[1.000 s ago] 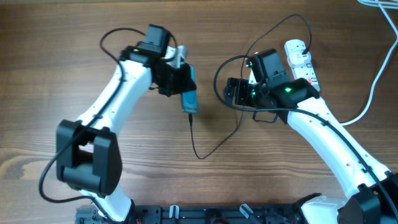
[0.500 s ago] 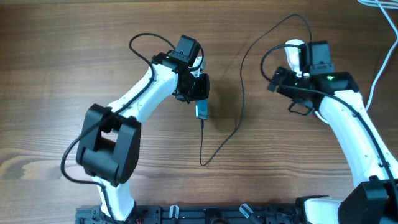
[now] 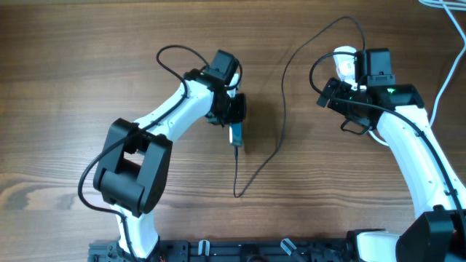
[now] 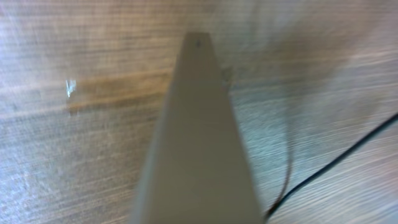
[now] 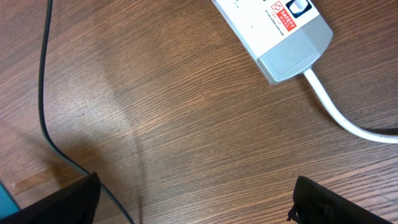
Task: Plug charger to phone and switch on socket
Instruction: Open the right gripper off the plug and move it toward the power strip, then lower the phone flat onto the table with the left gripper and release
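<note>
The left gripper (image 3: pixel 234 118) pinches the phone (image 3: pixel 237 135), a slim teal-screened slab jutting below its fingers at centre frame, with the black charger (image 5: pixel 41 87) running from its lower end. The right gripper (image 5: pixel 193 205) is spread wide. The white socket (image 5: pixel 280 34), red-labelled "SAFETY", lies beyond its fingertips at upper right.

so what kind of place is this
probably a robotics lab bench: two white robot arms at a wood-grain table, with a phone, charger cable and white power strip
</note>
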You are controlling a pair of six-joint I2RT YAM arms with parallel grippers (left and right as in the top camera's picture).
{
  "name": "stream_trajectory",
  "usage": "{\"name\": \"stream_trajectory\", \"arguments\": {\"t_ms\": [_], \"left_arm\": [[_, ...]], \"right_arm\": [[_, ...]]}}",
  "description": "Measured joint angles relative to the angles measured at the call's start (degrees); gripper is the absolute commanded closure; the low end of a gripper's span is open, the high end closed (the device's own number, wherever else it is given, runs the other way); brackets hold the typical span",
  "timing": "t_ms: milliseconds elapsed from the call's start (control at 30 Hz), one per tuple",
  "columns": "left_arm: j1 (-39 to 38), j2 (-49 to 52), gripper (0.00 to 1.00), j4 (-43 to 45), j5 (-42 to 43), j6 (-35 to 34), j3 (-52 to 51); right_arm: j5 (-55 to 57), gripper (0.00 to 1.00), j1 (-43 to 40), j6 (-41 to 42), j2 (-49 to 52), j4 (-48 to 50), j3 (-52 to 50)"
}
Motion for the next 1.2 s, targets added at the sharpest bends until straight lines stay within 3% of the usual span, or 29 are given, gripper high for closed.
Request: {"name": "stream_trajectory", "arguments": {"t_ms": [833,1067,1200], "left_arm": [[-1.81,3.04,0.96,2.97,-0.98,-0.66,-0.9],[-1.95,3.21,0.8,3.15,-2.14,-0.7,-0.96],[-1.97,3.34,0.79,3.23,-2.84,-0.66,-1.11]], "right_arm": [[-0.02,0.0,0.0,0.0,0.0,0.0,0.0],[-0.02,0.0,0.0,0.0,0.0,0.0,0.0],[-0.02,0.0,0.0,0.0,0.0,0.0,0.0]]}}
